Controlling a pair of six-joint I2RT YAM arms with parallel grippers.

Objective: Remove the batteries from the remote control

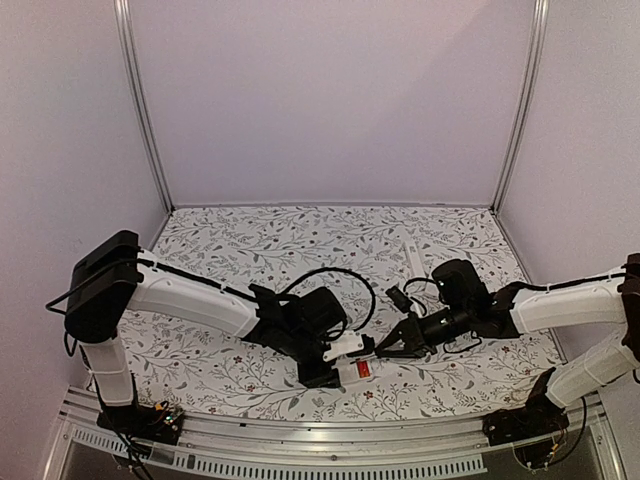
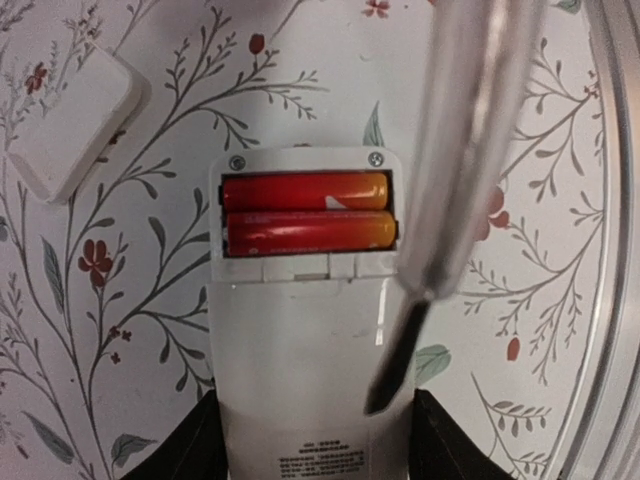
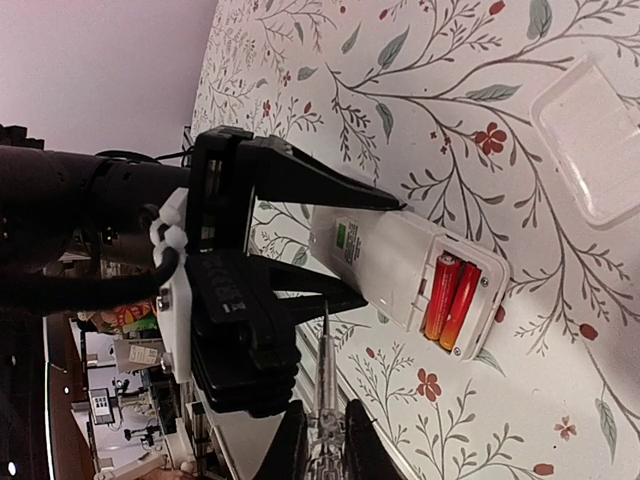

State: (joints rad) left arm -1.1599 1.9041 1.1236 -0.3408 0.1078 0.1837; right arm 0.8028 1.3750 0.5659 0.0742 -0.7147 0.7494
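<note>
1. The left gripper [image 3: 375, 250] clasps the white remote control [image 2: 300, 340] by its sides, near the middle of the table's front edge; two orange-red batteries [image 2: 305, 210] lie in its open bay.
2. The right gripper [image 3: 322, 445] is clenched on a clear-handled tool [image 2: 470, 150]; its dark tip is short of the cells; a steep pry could skid off or flick a battery away.
3. A hard push could twist the remote loose.
</note>
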